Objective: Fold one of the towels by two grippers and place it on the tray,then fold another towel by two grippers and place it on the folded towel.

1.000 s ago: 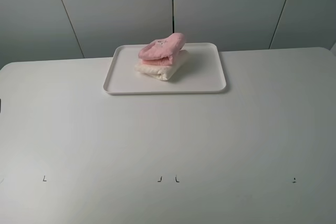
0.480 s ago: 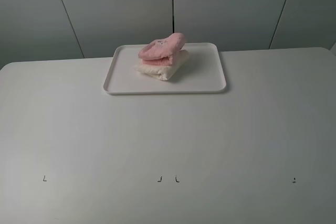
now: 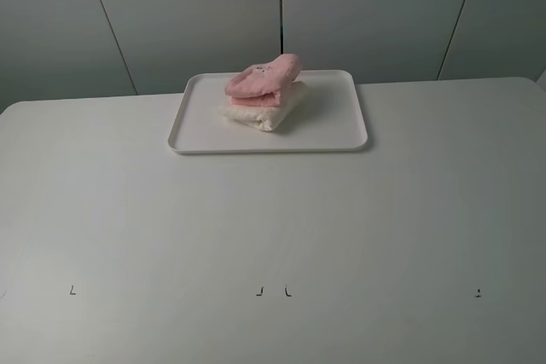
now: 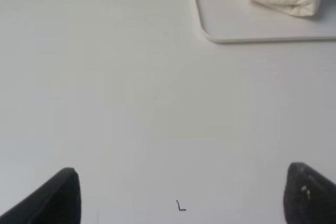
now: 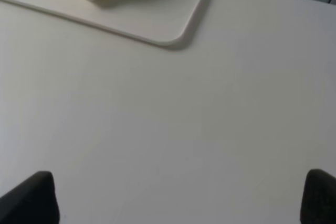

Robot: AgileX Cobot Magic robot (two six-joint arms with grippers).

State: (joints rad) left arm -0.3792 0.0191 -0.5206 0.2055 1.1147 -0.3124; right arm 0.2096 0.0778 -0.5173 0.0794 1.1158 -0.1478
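Note:
The white tray (image 3: 333, 130) lies at the back middle of the table. On it sits the folded cream towel (image 3: 269, 113), and the folded pale pink towel (image 3: 263, 78) rests on top of it. Neither arm shows in the exterior high view. In the left wrist view my left gripper (image 4: 181, 195) is open and holds nothing; it hangs over bare table well short of the tray (image 4: 220, 24) and the cream towel (image 4: 286, 1). My right gripper (image 5: 176, 198) is also open and holds nothing, back from the tray (image 5: 157, 19).
The white table (image 3: 273, 228) carries small black marks (image 3: 72, 290) in a row near its front edge. Grey wall panels (image 3: 196, 14) stand right behind the table's far edge.
A dark sliver of an arm at the left edge of the exterior high view a second ago has gone out of view. The towels and tray have not moved.

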